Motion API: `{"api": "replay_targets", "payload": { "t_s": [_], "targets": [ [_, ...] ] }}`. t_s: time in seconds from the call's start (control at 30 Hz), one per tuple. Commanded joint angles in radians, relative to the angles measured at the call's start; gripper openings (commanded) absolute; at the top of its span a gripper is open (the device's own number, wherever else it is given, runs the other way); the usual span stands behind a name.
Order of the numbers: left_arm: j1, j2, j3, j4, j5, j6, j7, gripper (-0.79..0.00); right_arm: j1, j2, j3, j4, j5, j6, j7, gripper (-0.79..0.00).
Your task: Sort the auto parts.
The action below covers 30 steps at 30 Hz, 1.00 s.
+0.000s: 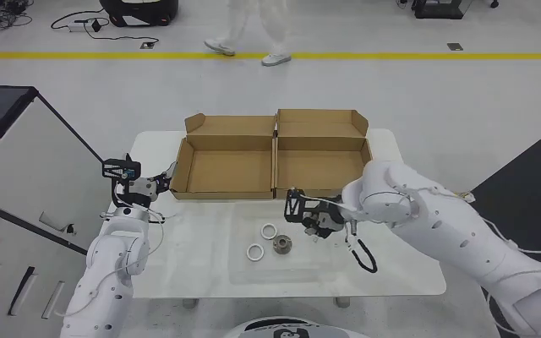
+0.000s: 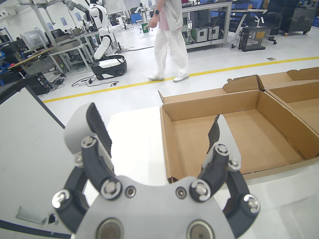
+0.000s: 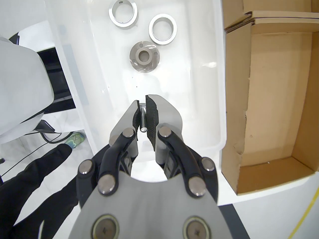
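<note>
Right gripper [image 3: 142, 108] jaws clamp a bolt [image 3: 142, 119] over the clear tray [image 3: 219, 80].
Two rings [image 3: 123, 13] and a flange [image 3: 144, 56] lie in the tray; left gripper [image 2: 156, 114] jaws gape wide beside a cardboard box [image 2: 224, 135].

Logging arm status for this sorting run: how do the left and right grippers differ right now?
The left gripper is open and empty; the right gripper is shut on a threaded bolt. The left gripper hangs beside a cardboard box; the right gripper is above the white tray. Both have black ribbed pads.
</note>
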Motion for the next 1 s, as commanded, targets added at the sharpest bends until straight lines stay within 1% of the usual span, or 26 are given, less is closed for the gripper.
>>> {"api": "replay_targets", "payload": {
  "t_s": [0.0,0.13,0.3,0.57,0.73,0.87,0.97],
  "targets": [
    [0.0,0.0,0.0,0.0,0.0,0.0,0.0,0.0,-0.019,0.013,0.04,-0.006,0.003,-0.008,-0.029,-0.785],
    [0.0,0.0,0.0,0.0,0.0,0.0,0.0,0.0,-0.06,0.035,0.109,-0.012,0.026,-0.029,-0.076,-0.785],
    [0.0,0.0,0.0,0.0,0.0,0.0,0.0,0.0,-0.114,0.064,0.22,0.0,0.104,-0.091,-0.154,-0.785],
    [0.0,0.0,0.0,0.0,0.0,0.0,0.0,0.0,-0.169,0.092,0.334,0.046,0.199,-0.229,-0.242,-0.785],
    [0.0,0.0,0.0,0.0,0.0,0.0,0.0,0.0,-0.177,0.097,0.352,0.102,0.287,-0.345,-0.29,-0.785],
    [0.0,0.0,0.0,0.0,0.0,0.0,0.0,0.0,-0.16,0.103,0.321,0.132,0.376,-0.426,-0.37,-0.785],
    [0.0,0.0,0.0,0.0,0.0,0.0,0.0,0.0,-0.116,0.112,0.267,0.137,0.434,-0.467,-0.411,-0.785]
  ]
}}
